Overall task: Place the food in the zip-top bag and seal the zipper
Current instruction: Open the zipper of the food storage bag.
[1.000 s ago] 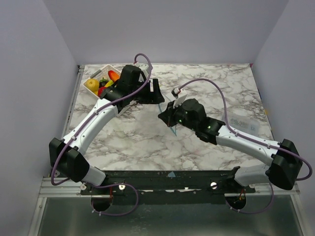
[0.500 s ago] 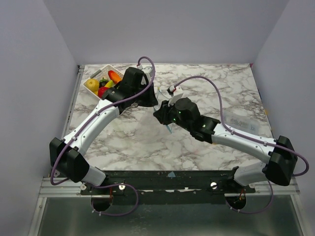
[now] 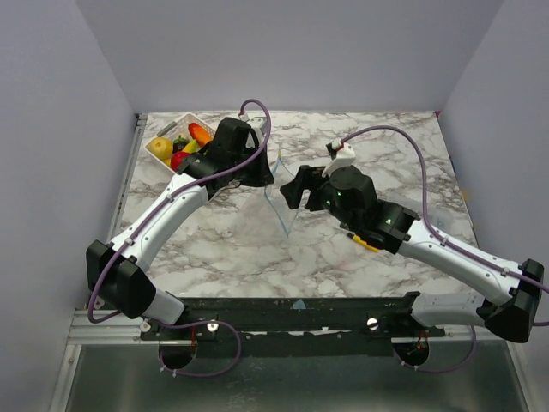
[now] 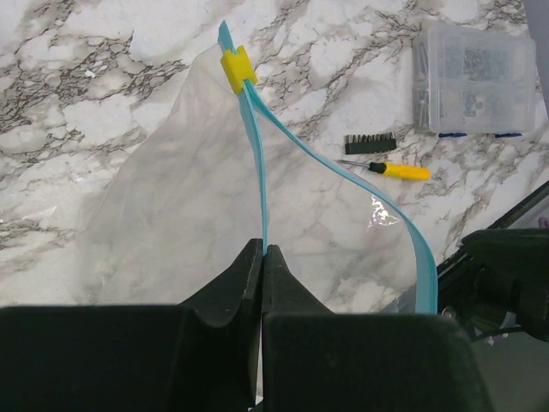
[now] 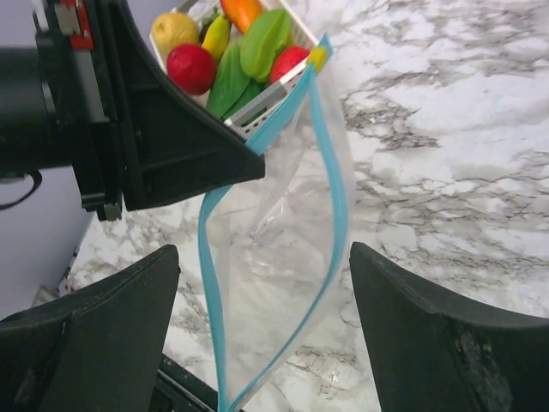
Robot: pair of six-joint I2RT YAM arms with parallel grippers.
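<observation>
The marble table (image 3: pixel 360 257) carries the work near its centre, where the clear zip-top bag (image 4: pixel 171 197) is held up by one lip, empty as far as the views show. The white basket (image 3: pixel 168 123) sits at the table's 10 o'clock, and all the food (image 5: pixel 257 43) lies in it. The left gripper (image 4: pixel 262 257) is clamped tight on one side of the teal zipper (image 4: pixel 257 154), whose other side bows away so the mouth gapes. The right gripper (image 5: pixel 263 257), at the bag's 3 o'clock, stands wide and holds nothing. A yellow slider (image 4: pixel 238 69) sits at the zipper's far end. The step in hand looks like readying the mouth for loading. Next, the free gripper likely must go back to the mouth and close at its free lip without knocking the held lip.
</observation>
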